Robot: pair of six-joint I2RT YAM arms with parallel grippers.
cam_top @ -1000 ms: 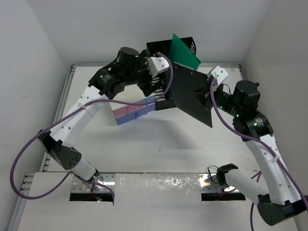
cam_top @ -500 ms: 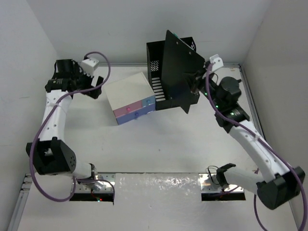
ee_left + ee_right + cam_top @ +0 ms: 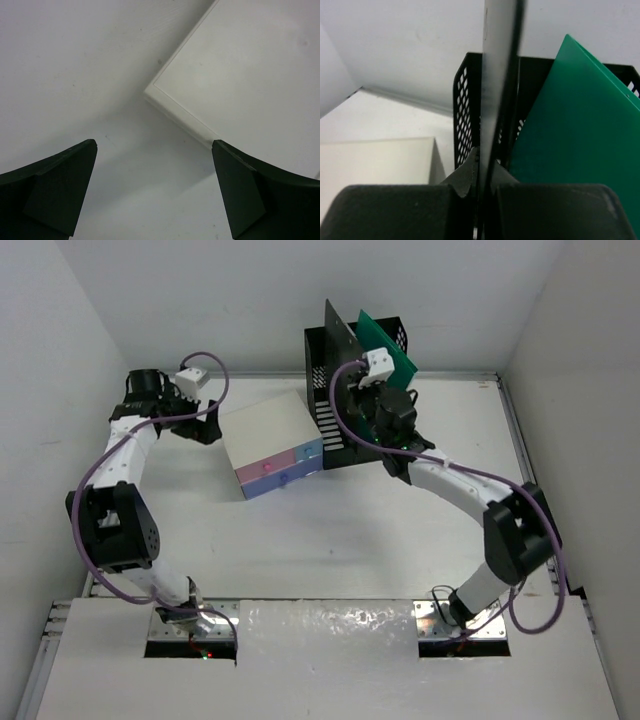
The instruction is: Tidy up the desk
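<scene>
The desk point(image 3: 380, 530) is the wide white tabletop. At its back stands a black mesh file rack point(image 3: 318, 380) with a green folder point(image 3: 392, 345) leaning in it. My right gripper point(image 3: 348, 390) is shut on a thin black board point(image 3: 337, 345), held upright and edge-on over the rack. In the right wrist view the black board point(image 3: 497, 75) runs straight up between my right gripper point(image 3: 487, 170), with the green folder point(image 3: 575, 130) to its right and the rack point(image 3: 465, 110) behind. My left gripper point(image 3: 205, 428) is open and holds nothing, just left of the white-topped drawer box point(image 3: 268, 430).
The drawer box has pink and blue drawers point(image 3: 282, 471) facing the front and touches the rack's left side. In the left wrist view its corner point(image 3: 240, 75) lies ahead of the open left gripper point(image 3: 154, 145) above bare desk point(image 3: 75, 65). Walls close in the back and both sides.
My left arm swung away from the rack to the left of the drawer box. My right arm carried the black board leftward and turned it upright over the rack.
</scene>
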